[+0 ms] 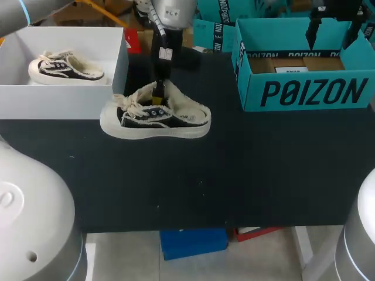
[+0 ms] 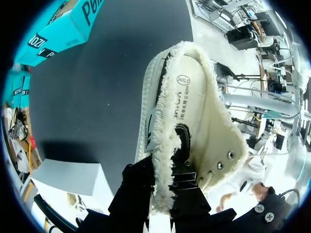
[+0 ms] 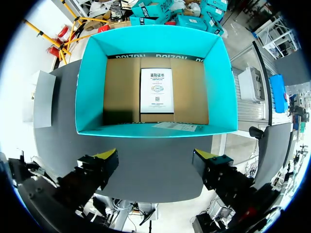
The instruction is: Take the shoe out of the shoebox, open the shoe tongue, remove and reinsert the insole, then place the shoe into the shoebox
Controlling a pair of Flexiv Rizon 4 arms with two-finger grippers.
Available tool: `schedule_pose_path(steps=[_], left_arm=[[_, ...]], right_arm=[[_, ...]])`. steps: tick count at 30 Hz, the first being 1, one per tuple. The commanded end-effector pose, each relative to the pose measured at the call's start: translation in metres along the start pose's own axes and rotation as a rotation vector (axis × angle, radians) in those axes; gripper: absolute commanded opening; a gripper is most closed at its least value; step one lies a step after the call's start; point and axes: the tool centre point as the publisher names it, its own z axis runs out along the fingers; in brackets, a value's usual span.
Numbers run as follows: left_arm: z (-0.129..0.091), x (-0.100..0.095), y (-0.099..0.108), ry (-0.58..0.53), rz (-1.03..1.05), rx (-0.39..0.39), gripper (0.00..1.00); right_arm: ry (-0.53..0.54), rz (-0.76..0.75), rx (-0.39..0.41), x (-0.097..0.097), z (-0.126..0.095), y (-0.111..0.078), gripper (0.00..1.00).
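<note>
A cream and black sneaker [image 1: 155,117] with frayed edges hangs above the dark table mat, toe pointing left. My left gripper [image 1: 157,91] comes down on it from behind and is shut on the fuzzy edge of its opening. In the left wrist view that gripper [image 2: 163,194] pinches the frayed rim of the shoe [image 2: 194,121], and the printed insole [image 2: 187,104] shows inside. The teal shoebox [image 1: 310,91] stands open at the back right. My right gripper [image 1: 334,29] hangs over it, open and holding nothing. The right wrist view looks down past that gripper [image 3: 155,158] into the shoebox [image 3: 90,97].
A white box [image 1: 64,96] at the back left holds a second, similar shoe [image 1: 64,67]. It also shows beside the left gripper as a white box [image 2: 68,177]. The shoebox floor bears a printed card [image 3: 156,91]. Dark mat stretches in front of the sneaker.
</note>
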Motion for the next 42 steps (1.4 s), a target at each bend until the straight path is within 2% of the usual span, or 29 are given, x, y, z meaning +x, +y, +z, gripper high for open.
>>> schedule_pose_path(steps=[1, 10, 22, 36, 42], left_arm=[[0.021, 0.001, -0.003, -0.054, 0.014, 0.012, 0.00], [0.051, -0.025, -0.012, -0.019, 0.000, 0.034, 0.00], [0.082, -0.066, -0.046, 0.053, 0.021, 0.027, 0.00], [0.105, -0.077, -0.066, 0.073, 0.012, 0.011, 0.00], [0.113, -0.075, -0.068, 0.008, 0.002, 0.017, 0.00]], right_arm=[[0.000, 0.000, 0.001, 0.000, 0.000, 0.001, 1.00], [0.000, 0.000, 0.001, 0.000, 0.000, 0.001, 1.00], [0.000, 0.000, 0.001, 0.000, 0.000, 0.001, 1.00], [0.000, 0.000, 0.001, 0.000, 0.000, 0.001, 1.00], [0.000, 0.000, 0.001, 0.000, 0.000, 0.001, 1.00]])
